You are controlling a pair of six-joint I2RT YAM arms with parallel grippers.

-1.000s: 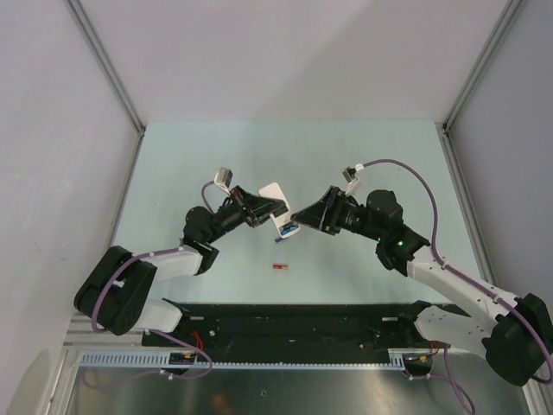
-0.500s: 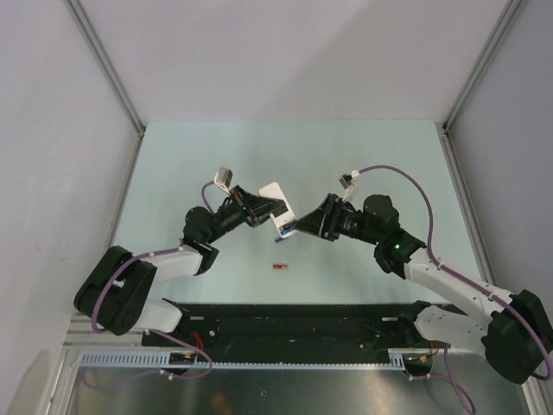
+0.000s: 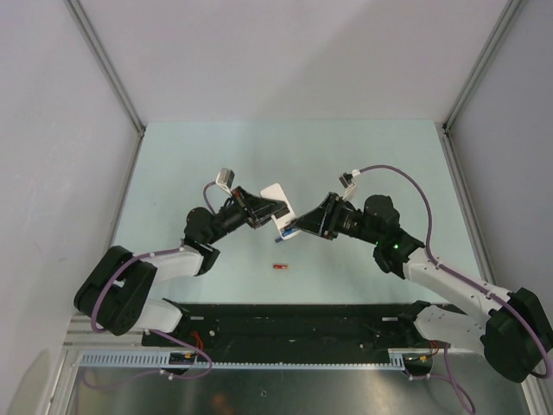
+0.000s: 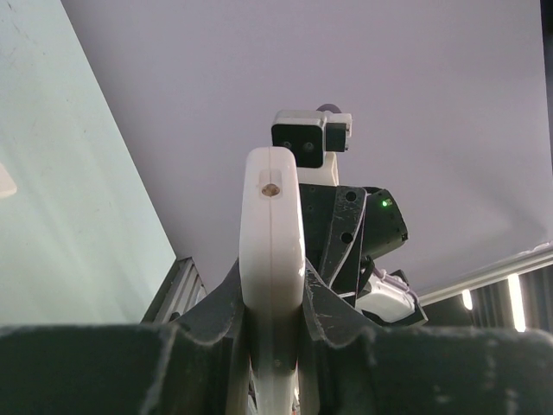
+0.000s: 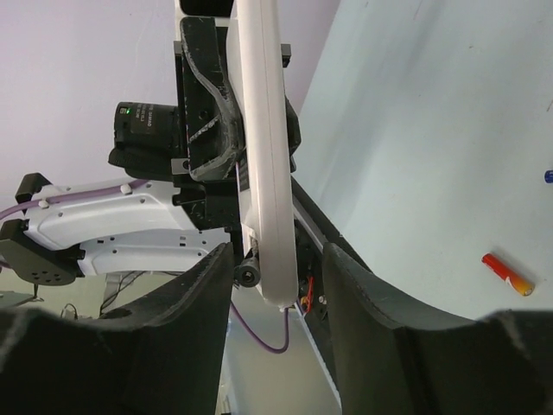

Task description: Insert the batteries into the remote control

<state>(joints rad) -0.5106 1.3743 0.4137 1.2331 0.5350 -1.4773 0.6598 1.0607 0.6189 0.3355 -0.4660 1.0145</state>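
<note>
Clamping the slim white plastic remote control edge-up, your left gripper presents it so your right gripper, jaws half-open and holding nothing, straddles its end for loading.

No legible text, label, brand or number in any view. The remote control shows only its plain white edge to both wrist cameras, no print on it. The red battery on the table is too small for any marking to be read
</note>
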